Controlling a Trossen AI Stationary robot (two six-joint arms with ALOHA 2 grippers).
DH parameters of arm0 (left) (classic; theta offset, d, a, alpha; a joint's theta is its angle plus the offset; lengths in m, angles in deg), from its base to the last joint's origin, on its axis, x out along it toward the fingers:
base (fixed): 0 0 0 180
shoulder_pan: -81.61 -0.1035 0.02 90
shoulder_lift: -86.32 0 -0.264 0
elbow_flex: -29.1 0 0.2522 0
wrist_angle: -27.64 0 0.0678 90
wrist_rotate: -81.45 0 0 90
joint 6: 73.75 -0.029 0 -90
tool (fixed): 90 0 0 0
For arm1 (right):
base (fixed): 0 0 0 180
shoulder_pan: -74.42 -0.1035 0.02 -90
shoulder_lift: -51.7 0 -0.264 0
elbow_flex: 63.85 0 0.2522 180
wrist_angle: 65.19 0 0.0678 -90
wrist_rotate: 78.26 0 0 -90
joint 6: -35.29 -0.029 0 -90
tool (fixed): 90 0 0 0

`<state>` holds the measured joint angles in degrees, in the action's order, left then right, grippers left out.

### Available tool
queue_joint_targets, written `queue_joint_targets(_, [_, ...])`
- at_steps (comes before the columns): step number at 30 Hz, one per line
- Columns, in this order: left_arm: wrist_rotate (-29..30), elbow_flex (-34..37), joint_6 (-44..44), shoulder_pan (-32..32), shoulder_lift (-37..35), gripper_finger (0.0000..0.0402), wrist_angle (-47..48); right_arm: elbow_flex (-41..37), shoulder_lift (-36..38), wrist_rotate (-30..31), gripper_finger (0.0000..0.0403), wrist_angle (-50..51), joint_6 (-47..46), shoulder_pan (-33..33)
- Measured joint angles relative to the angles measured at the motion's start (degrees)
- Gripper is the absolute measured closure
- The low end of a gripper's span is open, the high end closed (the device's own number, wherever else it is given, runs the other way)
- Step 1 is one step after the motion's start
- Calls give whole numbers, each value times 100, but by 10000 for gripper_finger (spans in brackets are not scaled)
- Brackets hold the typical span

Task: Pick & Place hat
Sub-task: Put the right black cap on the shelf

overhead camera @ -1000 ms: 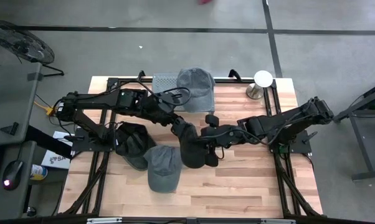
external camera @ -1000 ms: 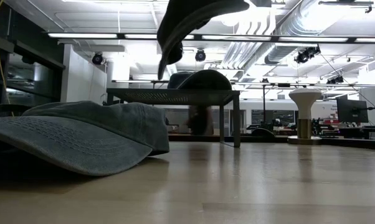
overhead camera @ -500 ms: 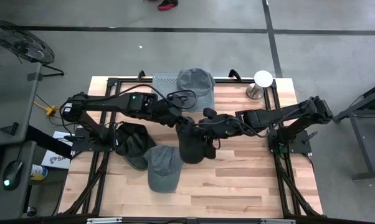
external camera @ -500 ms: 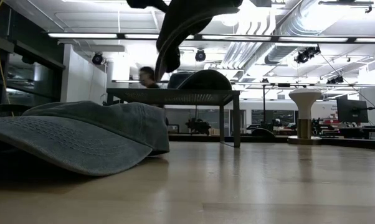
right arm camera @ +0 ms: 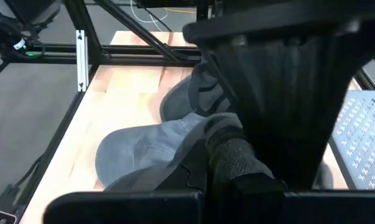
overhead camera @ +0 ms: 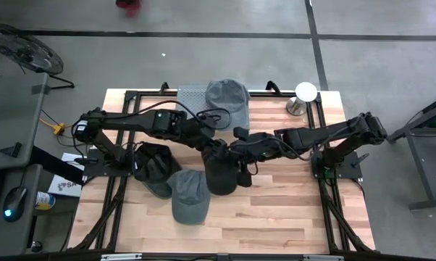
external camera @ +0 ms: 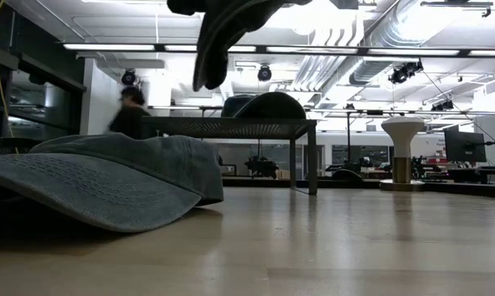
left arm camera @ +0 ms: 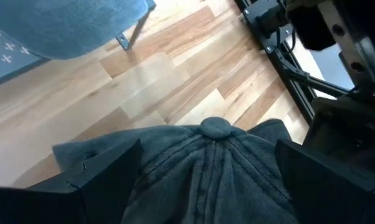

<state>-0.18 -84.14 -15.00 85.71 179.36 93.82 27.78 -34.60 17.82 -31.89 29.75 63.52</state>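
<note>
Hat in play: dark cap, up off the table near the middle, held by the right arm. From the low camera I see it hanging at the top of the shot, well clear of the wood.
Left gripper: open around the dark cap's crown side. My left wrist cam looks right down on the top button and seams, with a finger on either side.
Right gripper: at the same cap from the other side, pinching the fabric as far as I can see in the right wrist cam.
Other hats: grey cap flat on the table toward the front edge, black cap just beside it toward the left edge, touching or overlapping.
Rack: mesh stand at the back edge with another grey hat resting on it.
Back right corner: white knob stand.
Background: blurry person beyond the table.
</note>
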Motion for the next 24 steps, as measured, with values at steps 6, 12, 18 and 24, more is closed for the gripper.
queue_joint_targets(6, [-157, 0, -30, 0, 0, 51, 2, 0, 0, -481, 403, 80, 155, 0])
queue_joint_targets(12, [-848, 0, -1796, 0, 0, 87, 0, 0, 0, -1433, 403, 213, 304, -20])
queue_joint_targets(18, [-2032, 0, -3659, 0, 0, 98, 0, 0, 0, -1944, 403, 250, 322, -17])
queue_joint_targets(24, [-2533, 0, -4219, -4, -2, 99, -20, 0, 0, -2000, 403, 250, 306, -15])
